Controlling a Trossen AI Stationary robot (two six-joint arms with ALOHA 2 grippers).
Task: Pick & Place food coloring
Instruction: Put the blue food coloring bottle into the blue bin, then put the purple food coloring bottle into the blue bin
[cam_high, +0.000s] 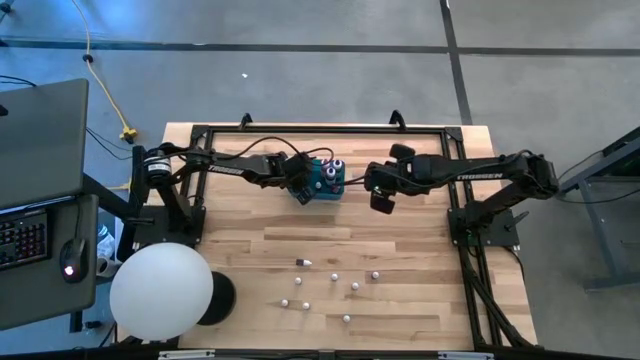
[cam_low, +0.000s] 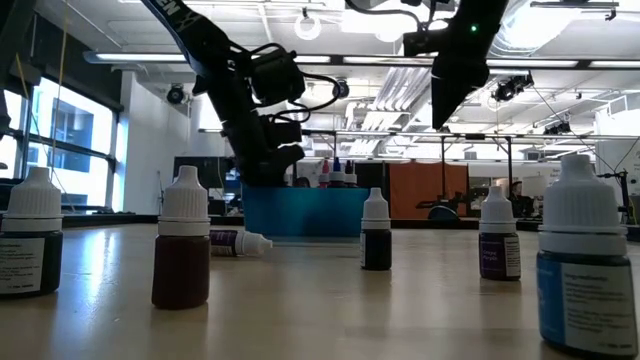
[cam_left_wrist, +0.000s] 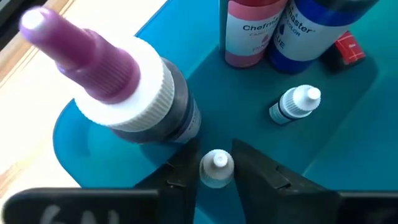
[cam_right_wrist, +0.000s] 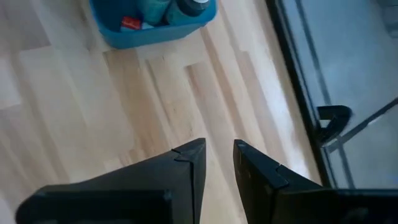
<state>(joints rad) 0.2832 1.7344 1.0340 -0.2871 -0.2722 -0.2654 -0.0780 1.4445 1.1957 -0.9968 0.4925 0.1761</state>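
Inside the teal box, the left gripper pinches the white cap of a small food coloring bottle. The high and low views show more bottles scattered on the table. The right gripper hovers beside the box, fingers slightly parted, empty.

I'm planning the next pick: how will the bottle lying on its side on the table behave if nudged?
The lying bottle looks round-bodied, so it would probably roll rather than slide. It is small beside the teal box, so likely light and easily knocked away. Its cap is narrower than the body, so it may curve as it rolls.
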